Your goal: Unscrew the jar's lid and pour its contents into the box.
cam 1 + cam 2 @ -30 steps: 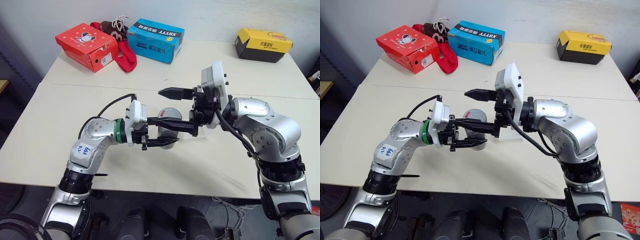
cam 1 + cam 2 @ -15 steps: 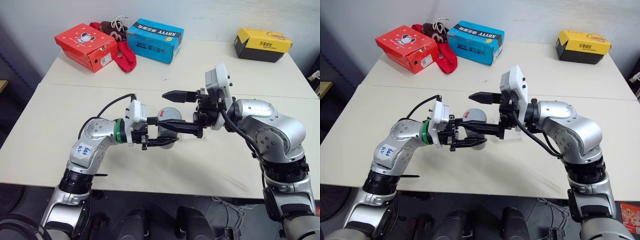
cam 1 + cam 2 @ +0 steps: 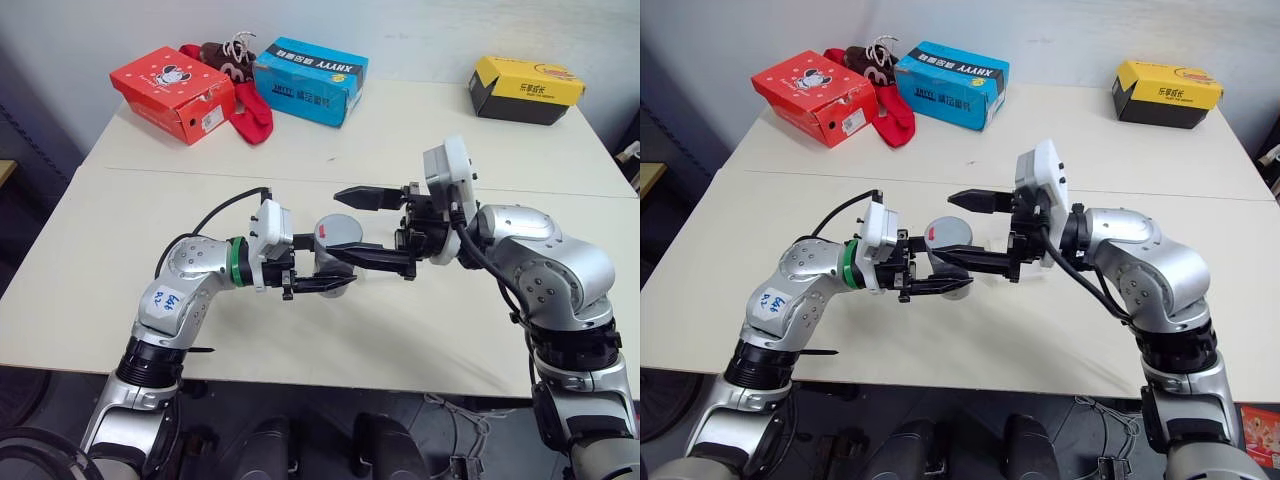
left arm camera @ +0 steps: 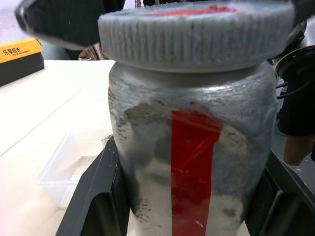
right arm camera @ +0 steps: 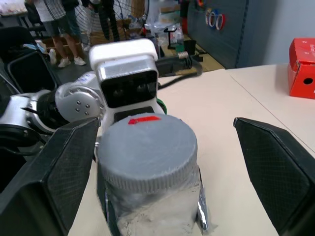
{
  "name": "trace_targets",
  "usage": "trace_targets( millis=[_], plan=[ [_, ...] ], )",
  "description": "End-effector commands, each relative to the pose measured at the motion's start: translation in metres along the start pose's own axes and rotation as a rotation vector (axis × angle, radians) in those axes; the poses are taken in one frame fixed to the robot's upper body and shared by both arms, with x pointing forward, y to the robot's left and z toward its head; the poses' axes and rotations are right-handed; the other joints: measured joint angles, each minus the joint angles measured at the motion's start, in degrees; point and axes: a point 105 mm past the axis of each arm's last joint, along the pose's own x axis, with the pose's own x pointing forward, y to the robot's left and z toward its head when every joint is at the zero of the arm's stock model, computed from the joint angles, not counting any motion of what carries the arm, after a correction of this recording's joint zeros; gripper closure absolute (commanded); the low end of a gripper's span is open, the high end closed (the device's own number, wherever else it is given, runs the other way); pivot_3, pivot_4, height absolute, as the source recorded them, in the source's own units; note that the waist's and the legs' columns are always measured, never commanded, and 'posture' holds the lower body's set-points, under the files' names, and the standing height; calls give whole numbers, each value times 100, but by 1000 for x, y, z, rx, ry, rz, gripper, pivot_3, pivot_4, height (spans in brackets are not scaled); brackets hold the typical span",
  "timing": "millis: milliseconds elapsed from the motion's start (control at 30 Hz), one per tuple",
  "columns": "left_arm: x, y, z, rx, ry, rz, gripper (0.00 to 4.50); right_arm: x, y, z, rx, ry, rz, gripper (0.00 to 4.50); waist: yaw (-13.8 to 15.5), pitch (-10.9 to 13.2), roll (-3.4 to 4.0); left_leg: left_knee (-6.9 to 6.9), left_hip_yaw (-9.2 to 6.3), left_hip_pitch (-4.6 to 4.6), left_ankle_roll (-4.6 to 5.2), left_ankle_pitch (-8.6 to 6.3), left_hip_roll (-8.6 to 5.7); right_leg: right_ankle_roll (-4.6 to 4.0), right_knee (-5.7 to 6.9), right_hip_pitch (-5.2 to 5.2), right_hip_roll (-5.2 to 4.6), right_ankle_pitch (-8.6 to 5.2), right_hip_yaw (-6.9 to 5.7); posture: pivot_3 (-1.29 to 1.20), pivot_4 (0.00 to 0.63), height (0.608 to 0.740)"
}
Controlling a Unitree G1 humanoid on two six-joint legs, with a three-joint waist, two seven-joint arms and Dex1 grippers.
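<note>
The silver-grey jar (image 4: 192, 162) with its red stripe stands upright above the table, and my left gripper (image 3: 328, 268) is shut on its body. The ribbed grey lid (image 5: 147, 145) with a red mark sits on the jar. My right gripper (image 3: 336, 224) reaches in from the right, open, with one finger (image 5: 74, 162) on each side of the lid and a gap to both. The clear plastic box (image 4: 69, 164) lies on the table to the right of the jar. The contents are hidden inside the jar.
A red shoebox (image 3: 172, 92), a blue shoebox (image 3: 310, 78) and a red cloth with a shoe (image 3: 248, 100) line the table's far left. A yellow box (image 3: 527, 88) sits at the far right. People stand beyond the table (image 5: 49, 14).
My right gripper has edged a little to the right, staying open around the lid. The left gripper and the jar have not moved.
</note>
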Motion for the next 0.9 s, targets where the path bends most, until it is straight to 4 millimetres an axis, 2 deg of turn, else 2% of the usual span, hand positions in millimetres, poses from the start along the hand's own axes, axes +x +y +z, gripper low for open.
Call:
trace_targets(
  millis=[33, 267, 433, 533, 667, 900],
  plan=[
    [-1, -1, 10, 42, -20, -7, 2184, 5, 9, 17, -65, -24, 28, 50, 0, 0, 0, 0, 0, 0, 0, 0, 0, 0, 0, 0, 0, 0, 0, 0, 150, 740],
    [1, -1, 10, 42, -23, -8, 2184, 19, 12, 7, -93, 32, 40, 50, -3, 0, 0, 0, -1, 0, 0, 0, 0, 0, 0, 0, -1, 0, 1, 0, 150, 740],
    [1, -1, 10, 40, -23, -5, 2184, 22, 12, 8, -94, 36, 49, 50, 2, 0, 0, 0, -1, 0, 0, 0, -1, 0, 0, 0, -1, 0, 0, 0, 150, 740],
    [1, -1, 10, 39, -22, -6, 2184, 24, 11, 12, -93, 13, 49, 660, -2, 0, 0, 0, -1, 0, 0, 0, 0, 0, 0, 0, -1, 0, 0, 0, 150, 740],
    [1, -2, 10, 39, -22, -6, 2184, 24, 13, 11, -88, 11, 55, 1990, -4, 0, 0, 0, -1, 0, -1, 0, 0, 0, 1, 0, 0, 0, -1, 0, 150, 740],
    [0, -1, 10, 40, -22, -5, 2184, 21, 15, 16, -11, -59, 64, 1985, -2, 0, 0, 0, -2, 0, -1, 0, 0, 0, 1, 0, 0, 0, 0, 0, 150, 740]
  ],
)
